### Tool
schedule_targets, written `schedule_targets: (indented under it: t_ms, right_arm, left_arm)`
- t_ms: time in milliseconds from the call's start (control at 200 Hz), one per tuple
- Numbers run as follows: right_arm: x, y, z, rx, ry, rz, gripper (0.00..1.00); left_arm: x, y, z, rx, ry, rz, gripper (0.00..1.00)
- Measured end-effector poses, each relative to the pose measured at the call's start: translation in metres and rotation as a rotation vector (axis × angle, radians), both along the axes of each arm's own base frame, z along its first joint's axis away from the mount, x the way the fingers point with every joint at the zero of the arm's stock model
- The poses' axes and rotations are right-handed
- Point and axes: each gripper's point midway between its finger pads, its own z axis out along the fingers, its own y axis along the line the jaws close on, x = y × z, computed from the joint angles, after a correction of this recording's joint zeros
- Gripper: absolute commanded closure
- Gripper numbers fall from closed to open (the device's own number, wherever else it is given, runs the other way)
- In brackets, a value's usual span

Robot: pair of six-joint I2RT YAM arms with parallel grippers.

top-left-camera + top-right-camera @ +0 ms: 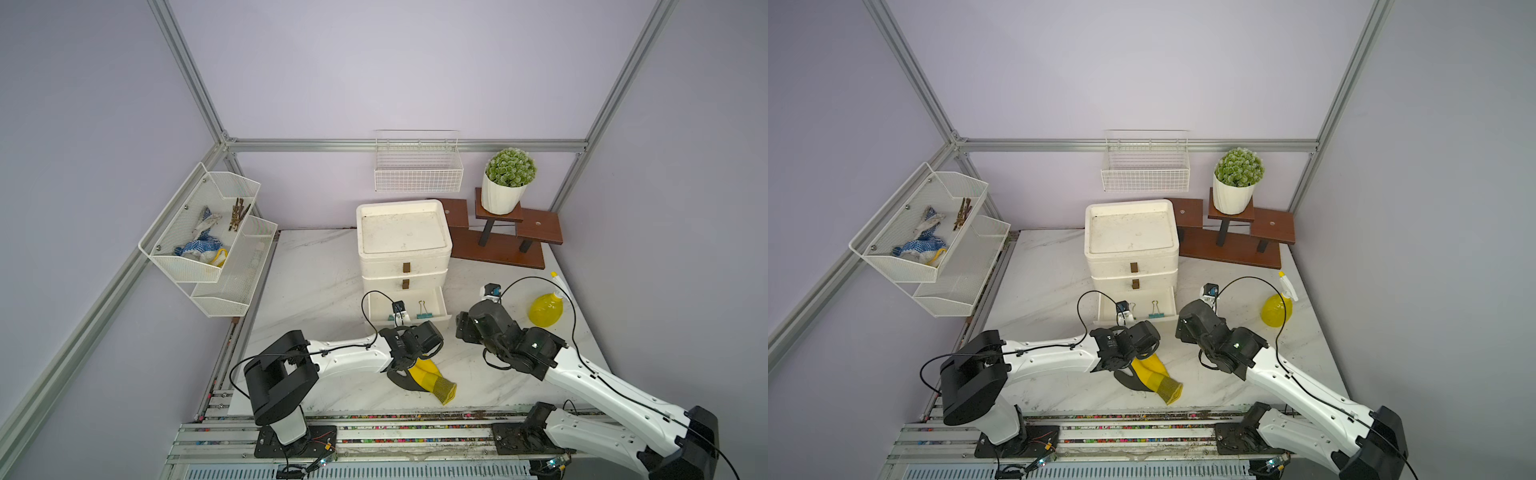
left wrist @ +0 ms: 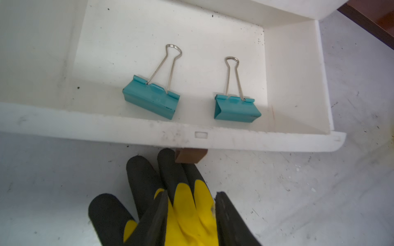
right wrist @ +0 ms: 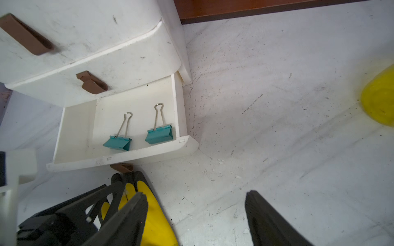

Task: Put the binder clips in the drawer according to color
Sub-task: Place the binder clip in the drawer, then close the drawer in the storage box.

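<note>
Teal binder clips (image 2: 151,98) in drawer (image 2: 85,125), just beyond left hand (image 2: 191,192), jaws part-open over glove (image 2: 147,172)

Glossy painted-metal binder clips (image 2: 151,100), matt white plastic drawer (image 2: 106,127) (scuffed, speckled)

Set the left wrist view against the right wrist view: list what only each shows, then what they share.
Only the left wrist view: the outermost black finger of the yellow-and-black glove, splayed aside.
Only the right wrist view: the two shut upper drawers, the yellow spray bottle, and the right gripper with jaws open.
Both: the open bottom drawer holding two teal binder clips, its brown handle, and the glove before it.
</note>
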Motion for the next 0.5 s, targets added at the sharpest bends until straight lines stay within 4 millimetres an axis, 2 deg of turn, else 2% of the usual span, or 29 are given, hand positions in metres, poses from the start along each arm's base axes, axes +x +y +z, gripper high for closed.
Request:
schedule_targets:
  t_ms: [170, 500]
  right_arm:
    - [-0.001, -0.005, 0.005, 0.012, -0.024, -0.016, 0.22]
    - [0.002, -0.002, -0.003, -0.007, -0.004, -0.016, 0.22]
  left_arm:
    - [0.014, -0.001, -0.016, 0.029, -0.086, 0.043, 0.58]
    - [0.048, -0.005, -0.004, 0.042, -0.288, 0.078, 0.58]
